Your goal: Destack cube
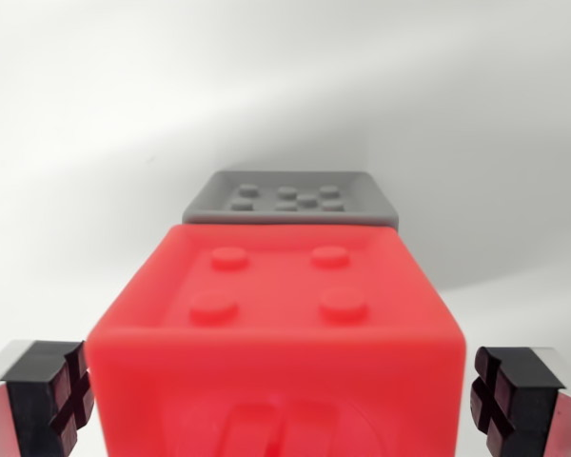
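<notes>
Looking down through the wrist view, I see my gripper (pixel 281 395) spread wide, its two black rubber pads (pixel 48 395) standing at the lower corners of the picture, one on the wrist view's left and one on the wrist view's right. Between them sits the red cube (pixel 281 324), filling the lower middle of the picture, its top face showing four round studs inside a raised rim. My pads look just clear of its sides, with a thin gap on each side, so I have hold of nothing. Behind the red cube, higher in the picture, a grey cube (pixel 290 198) shows its studded top; whether the two touch I cannot tell. Everything rests against a plain white surface (pixel 95 114).
</notes>
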